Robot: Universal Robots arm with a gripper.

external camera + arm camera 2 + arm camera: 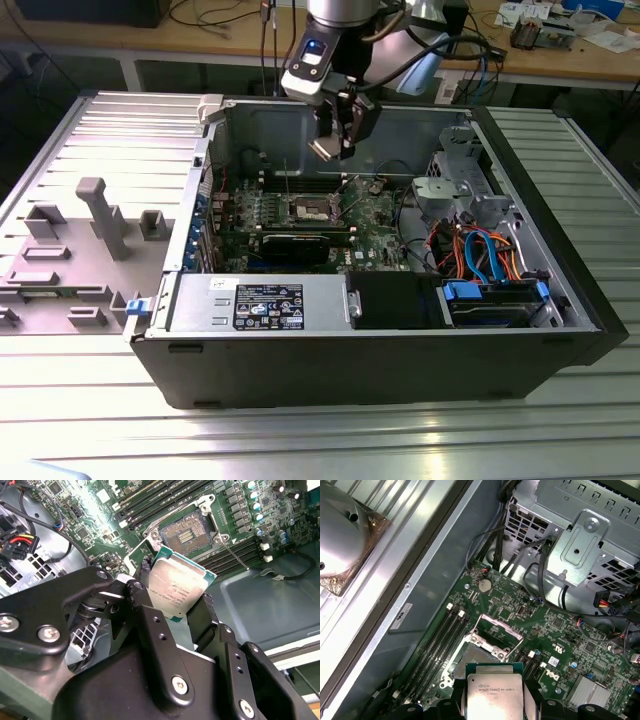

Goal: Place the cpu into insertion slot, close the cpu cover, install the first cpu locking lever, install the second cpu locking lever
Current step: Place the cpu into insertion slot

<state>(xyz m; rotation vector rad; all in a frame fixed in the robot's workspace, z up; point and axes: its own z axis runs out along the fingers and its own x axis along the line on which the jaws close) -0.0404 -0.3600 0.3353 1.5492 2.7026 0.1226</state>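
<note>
Black fingers (150, 615) and the tilted cpu (492, 697) between them sit nearest the lens in both wrist views. Beyond them, room over the insertion slot (308, 209) is open. The slot lies uncovered with its contact field bare, and the memory slots (440, 640) flanking it lie low.

In the exterior view, take the slot as the dial's centre. The back wall (280, 125) of the computer case (350, 370) rises at twelve o'clock. The drive cage (455, 180) and its orange and blue cables (480, 250) crowd three o'clock, well apart. The power supply box (265, 300) lies at six, and a grey fixture tray (90, 240) rests outside the case at nine.

In the first wrist view the cpu cover (501, 626) stands raised on its hinge, on the slot's side away from the cpu. A thin wire locking lever (235, 555) sticks up just beside the slot.

The gripper (335, 148) hovers between twelve and one o'clock of the slot, about level with the case's upper rim. It is clenched on two opposite edges of the cpu, which hangs in mid-air, grey metal top showing, apart from the slot.
</note>
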